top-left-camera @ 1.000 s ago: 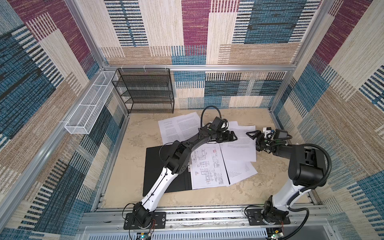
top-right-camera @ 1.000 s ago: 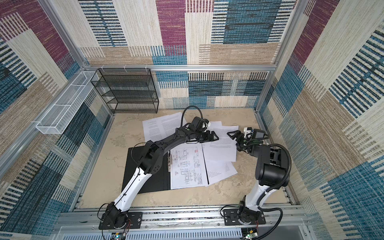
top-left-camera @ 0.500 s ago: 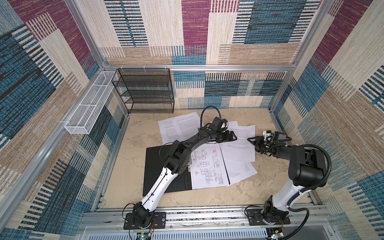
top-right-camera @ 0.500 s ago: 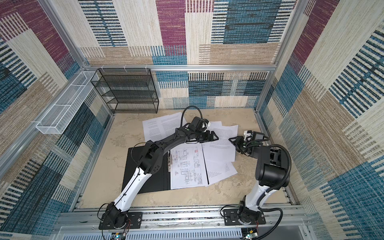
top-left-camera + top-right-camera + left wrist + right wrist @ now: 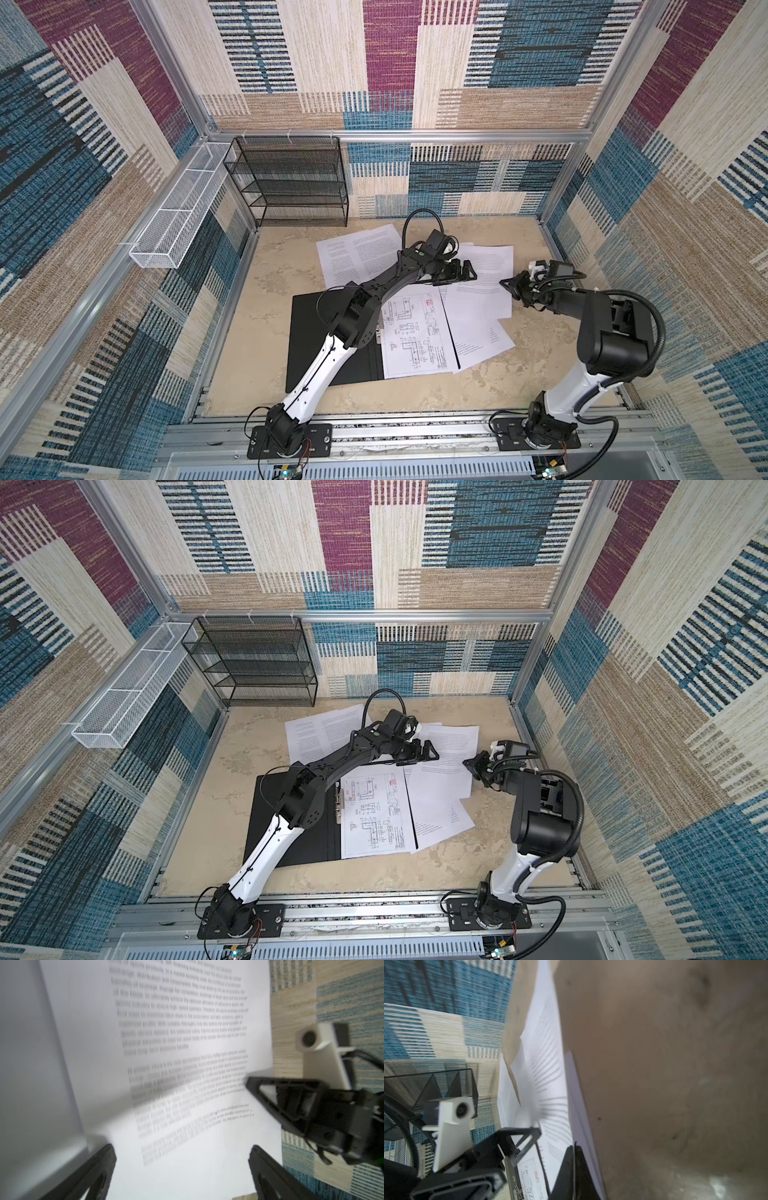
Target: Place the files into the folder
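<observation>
The folder (image 5: 316,332) lies open on the table, its black inside facing up, with a metal clip (image 5: 338,802) at the spine. A file with line drawings (image 5: 411,332) rests on its right half. Text files lie behind (image 5: 357,253) and to the right (image 5: 482,340). Another text file (image 5: 484,282) (image 5: 187,1064) lies between the grippers. My left gripper (image 5: 471,271) (image 5: 181,1149) hovers open over its left part. My right gripper (image 5: 503,284) (image 5: 574,1147) is shut on this sheet's right edge, which curls up a little there.
A black wire-mesh rack (image 5: 291,183) stands at the back left against the wall. A white mesh basket (image 5: 174,220) hangs on the left wall. Aluminium frame rails and patterned walls close in the beige table (image 5: 266,316) on three sides.
My right gripper has gone from open to shut at the text sheet's edge. The left arm has barely moved.
</observation>
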`<action>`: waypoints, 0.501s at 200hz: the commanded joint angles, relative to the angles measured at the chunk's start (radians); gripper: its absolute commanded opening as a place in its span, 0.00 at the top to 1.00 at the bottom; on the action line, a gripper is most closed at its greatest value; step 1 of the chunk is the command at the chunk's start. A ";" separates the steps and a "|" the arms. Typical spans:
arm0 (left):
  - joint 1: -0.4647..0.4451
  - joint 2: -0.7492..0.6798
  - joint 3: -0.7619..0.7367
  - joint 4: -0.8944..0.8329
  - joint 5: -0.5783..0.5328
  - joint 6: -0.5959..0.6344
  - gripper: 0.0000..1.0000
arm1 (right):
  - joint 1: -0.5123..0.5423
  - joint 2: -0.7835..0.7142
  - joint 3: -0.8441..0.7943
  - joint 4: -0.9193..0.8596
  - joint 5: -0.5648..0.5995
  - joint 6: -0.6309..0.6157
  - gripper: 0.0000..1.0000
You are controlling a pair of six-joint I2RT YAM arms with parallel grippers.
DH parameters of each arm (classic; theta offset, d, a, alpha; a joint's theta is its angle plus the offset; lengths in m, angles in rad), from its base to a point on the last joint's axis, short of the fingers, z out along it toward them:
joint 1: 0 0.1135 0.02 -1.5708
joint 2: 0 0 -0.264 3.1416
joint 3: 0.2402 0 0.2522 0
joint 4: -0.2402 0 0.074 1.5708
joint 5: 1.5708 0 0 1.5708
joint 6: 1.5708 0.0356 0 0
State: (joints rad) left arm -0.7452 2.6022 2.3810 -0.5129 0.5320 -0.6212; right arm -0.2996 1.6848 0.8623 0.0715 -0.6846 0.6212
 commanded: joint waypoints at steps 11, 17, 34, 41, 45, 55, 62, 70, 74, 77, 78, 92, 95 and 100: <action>-0.001 -0.325 -0.048 -0.123 -0.009 0.055 0.01 | 0.037 -0.082 0.094 -0.095 0.105 -0.094 1.00; 0.005 -0.371 -0.084 -0.159 -0.046 0.069 0.01 | 0.054 -0.095 0.118 -0.120 0.120 -0.109 1.00; 0.025 -0.540 -0.269 -0.224 -0.226 0.094 0.01 | 0.132 -0.132 0.191 -0.190 0.158 -0.143 1.00; 0.038 -0.626 -0.405 -0.217 -0.294 0.097 0.01 | 0.168 -0.148 0.216 -0.217 0.167 -0.152 1.00; 0.049 -0.677 -0.474 -0.203 -0.325 0.092 0.01 | 0.191 -0.156 0.230 -0.228 0.170 -0.154 1.00; 0.088 -0.808 -0.683 -0.148 -0.367 0.070 0.01 | 0.257 -0.182 0.255 -0.250 0.188 -0.156 1.00; 0.130 -0.895 -0.821 -0.100 -0.355 0.049 0.01 | 0.302 -0.196 0.273 -0.266 0.201 -0.159 1.00; 0.184 -0.982 -0.954 -0.061 -0.327 0.021 0.01 | 0.363 -0.208 0.299 -0.291 0.213 -0.153 1.00; 0.213 -1.017 -1.013 -0.050 -0.309 0.005 0.01 | 0.387 -0.213 0.302 -0.292 0.209 -0.145 1.00; 0.236 -1.045 -1.056 -0.044 -0.298 -0.007 0.01 | 0.405 -0.215 0.305 -0.290 0.198 -0.138 1.00; 0.244 -1.049 -1.070 -0.041 -0.295 -0.010 0.01 | 0.410 -0.216 0.306 -0.289 0.194 -0.136 1.00; 0.343 -1.145 -1.238 -0.026 -0.283 -0.037 0.01 | 0.487 -0.215 0.324 -0.284 0.156 -0.112 1.00; 0.363 -1.158 -1.266 -0.027 -0.284 -0.039 0.01 | 0.505 -0.214 0.327 -0.283 0.152 -0.105 1.00; 0.395 -1.173 -1.307 -0.031 -0.281 -0.044 0.01 | 0.531 -0.213 0.329 -0.276 0.139 -0.094 1.00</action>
State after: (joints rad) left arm -0.4561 1.5093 1.2594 -0.5526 0.2581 -0.6056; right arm 0.1349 1.4742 1.1698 -0.1715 -0.5163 0.4927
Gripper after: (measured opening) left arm 0.990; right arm 0.049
